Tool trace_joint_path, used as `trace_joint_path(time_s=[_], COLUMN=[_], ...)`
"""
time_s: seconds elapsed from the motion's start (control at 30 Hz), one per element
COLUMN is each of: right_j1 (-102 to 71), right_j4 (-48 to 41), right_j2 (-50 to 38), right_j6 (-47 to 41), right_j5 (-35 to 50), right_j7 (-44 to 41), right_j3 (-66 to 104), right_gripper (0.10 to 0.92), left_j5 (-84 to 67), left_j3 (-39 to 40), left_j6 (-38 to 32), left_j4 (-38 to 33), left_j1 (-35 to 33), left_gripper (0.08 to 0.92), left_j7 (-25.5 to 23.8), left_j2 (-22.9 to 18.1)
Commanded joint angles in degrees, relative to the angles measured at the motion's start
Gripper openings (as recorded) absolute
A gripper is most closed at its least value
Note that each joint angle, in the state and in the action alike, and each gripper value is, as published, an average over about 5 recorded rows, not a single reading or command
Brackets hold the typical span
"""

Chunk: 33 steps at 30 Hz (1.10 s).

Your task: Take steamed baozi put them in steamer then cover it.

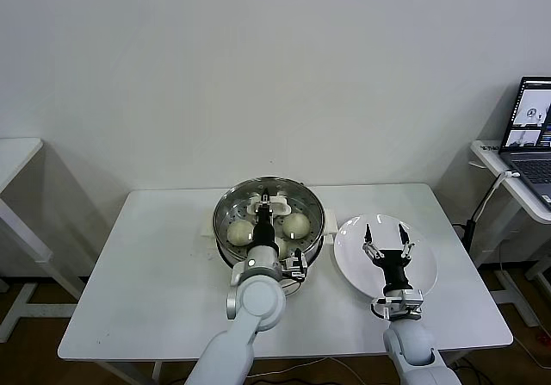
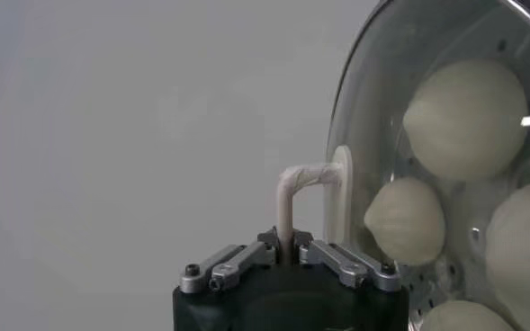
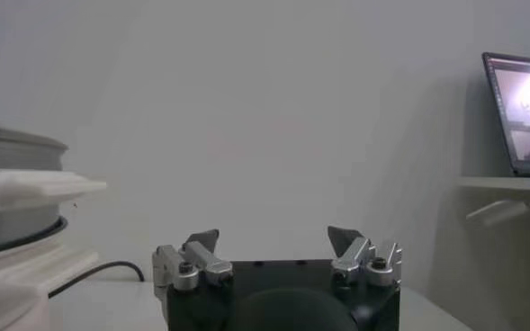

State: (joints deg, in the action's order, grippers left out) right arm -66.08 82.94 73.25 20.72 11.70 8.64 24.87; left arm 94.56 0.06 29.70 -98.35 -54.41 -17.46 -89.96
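The steamer (image 1: 222, 221), a shiny steel pot on a white base, stands at the middle of the table. Several cream-white steamed baozi (image 1: 239, 231) lie inside it and show through the glass. The cover (image 1: 297, 197), a clear glass lid, lies over the pot's mouth; I cannot tell whether its rim rests on the pot. My left gripper (image 1: 267, 209) is shut on the cover's white handle (image 2: 302, 176). In the left wrist view the cover (image 2: 372, 99) has baozi (image 2: 465, 120) behind it. My right gripper (image 1: 387, 245) hangs open over the plate, holding nothing.
A flat white plate (image 1: 346, 260) lies just right of the steamer, under my right gripper. A laptop (image 1: 534, 127) sits on a side table at the far right. Another table edge (image 1: 13, 157) is at the far left. The steamer's side (image 3: 13, 184) shows in the right wrist view.
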Motion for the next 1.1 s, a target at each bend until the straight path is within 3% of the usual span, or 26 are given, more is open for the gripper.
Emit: trace_joint_path(time_s=[0.03,0.23,0.53,0.83,0.93,1.1], right_j1=[0.1,0.1,0.3,0.8,0.8,0.1], right_j4=[0.1,0.1,0.0,0.0,0.4,2.2], right_j2=[0.1,0.0,-0.1,-0.2,-0.4,-0.9], right_j6=[0.0,0.0,0.0,-0.2,-1.4,-4.0], right_j5=[0.0,0.0,0.1,-0.8,-1.5,-0.1], right_j7=[0.0,0.0,0.1,0.2,0.8,2.0], right_j3=[0.0,0.0,0.0,0.0,-0.3,-1.1], right_gripper=[0.823,0.823,0.823,0.823,0.823,0.823], left_j5=[0.5,0.5,-1.4,-6.2,-8.4,-20.2], left_j3=[-0.3,-0.3,-0.1,0.7,0.4,-1.6], left_j6=[-0.3,-0.3,-0.5,-0.6,-0.6,0.1], left_j4=[0.0,-1.1,-7.2,-15.0,-17.7,-24.7], left_j1=[-0.4,-0.7,-2.9,-6.3,-7.3,-9.5], left_gripper=[0.192,0.251,0.51,0.764,0.812,0.822], left_j7=[-0.3,0.1,-0.7,-2.4,-3.2,-1.8], left_j2=[-0.1,-0.2,1.5,7.5,9.4,13.6])
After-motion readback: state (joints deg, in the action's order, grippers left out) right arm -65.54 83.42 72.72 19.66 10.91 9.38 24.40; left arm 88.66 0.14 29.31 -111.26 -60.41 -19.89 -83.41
